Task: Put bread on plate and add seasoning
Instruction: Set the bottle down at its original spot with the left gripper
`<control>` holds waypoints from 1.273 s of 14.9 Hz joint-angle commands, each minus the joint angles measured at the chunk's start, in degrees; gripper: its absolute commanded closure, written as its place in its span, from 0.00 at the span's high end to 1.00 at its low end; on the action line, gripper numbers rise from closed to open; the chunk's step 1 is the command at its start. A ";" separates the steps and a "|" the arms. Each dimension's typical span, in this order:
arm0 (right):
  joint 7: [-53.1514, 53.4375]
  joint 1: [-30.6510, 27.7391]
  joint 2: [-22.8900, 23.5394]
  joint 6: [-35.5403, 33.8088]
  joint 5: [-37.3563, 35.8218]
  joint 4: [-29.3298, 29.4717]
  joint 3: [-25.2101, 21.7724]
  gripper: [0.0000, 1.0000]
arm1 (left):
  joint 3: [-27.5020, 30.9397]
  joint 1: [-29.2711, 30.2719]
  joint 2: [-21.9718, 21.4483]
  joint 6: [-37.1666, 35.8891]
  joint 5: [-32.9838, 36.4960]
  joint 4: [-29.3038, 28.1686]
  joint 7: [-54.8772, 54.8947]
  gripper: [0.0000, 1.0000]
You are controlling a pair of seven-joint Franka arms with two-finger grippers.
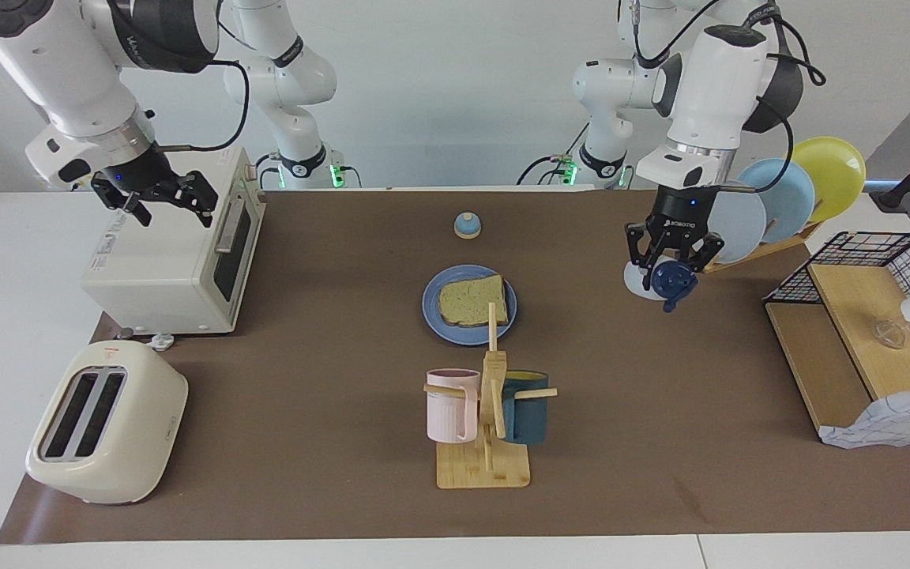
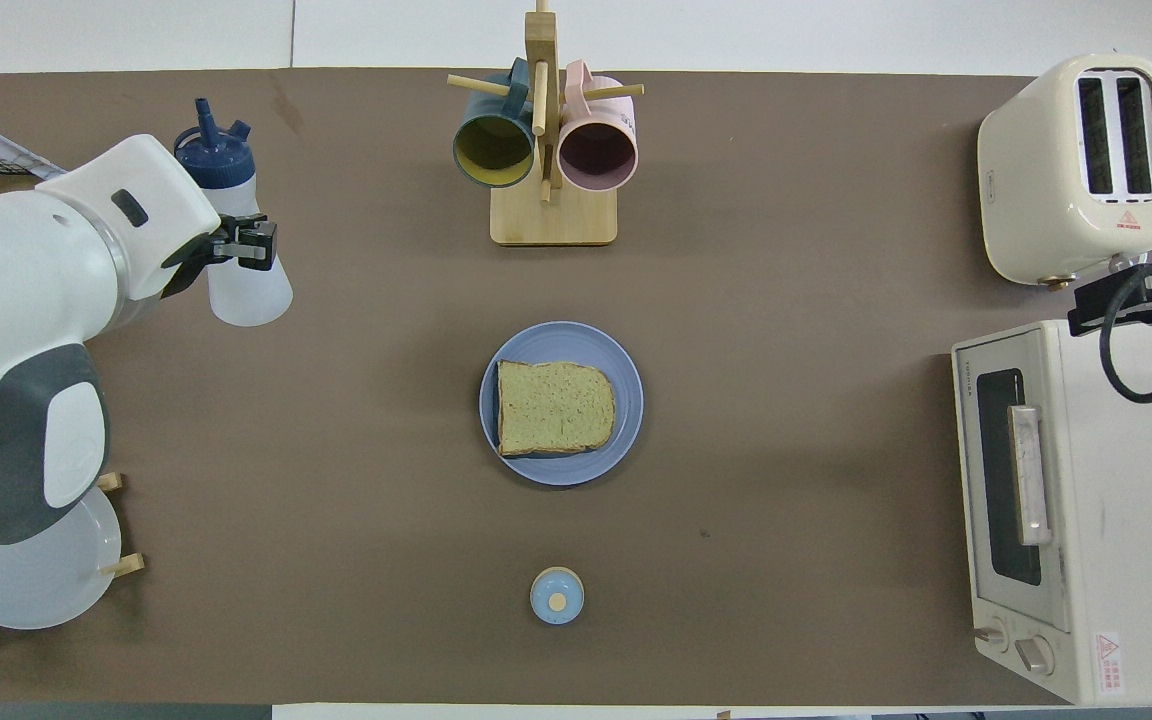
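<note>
Nearest the robots sits a small blue-topped knob [image 1: 467, 225], with the toaster oven [image 1: 178, 257] off toward the right arm's end of the tabletop [image 1: 329, 442]. Above that oven waits the right hand [image 1: 156, 197], its fingers spread wide and holding nothing. A little farther out, mid-tabletop, the bread [image 1: 472, 302] lies flat on the blue plate [image 1: 433, 314]. At the left arm's end, just beside the plate rack [image 1: 763, 209], the left hand [image 1: 674, 265] is clamped around the seasoning [image 2: 233, 245], which hangs tilted in the air over bare tabletop, well apart from the plate. Farthest out stand the mug tree [image 1: 488, 419] and the toaster [image 1: 103, 423].
</note>
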 commanded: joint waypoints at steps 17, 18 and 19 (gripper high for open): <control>-1.36 -0.50 -0.88 -0.88 -0.03 -0.46 0.08 1.00 | 0.08 1.15 15.36 58.74 -0.95 -18.20 -3.87 0.11; -1.36 -0.50 -0.88 -0.88 -0.03 -0.46 0.08 1.00 | 0.08 1.85 16.07 59.80 -0.95 -18.46 -2.22 0.12; -1.36 -0.50 -0.88 -0.88 -0.03 -0.46 0.08 1.00 | 0.08 2.55 16.94 61.55 -0.95 -18.81 -0.98 0.12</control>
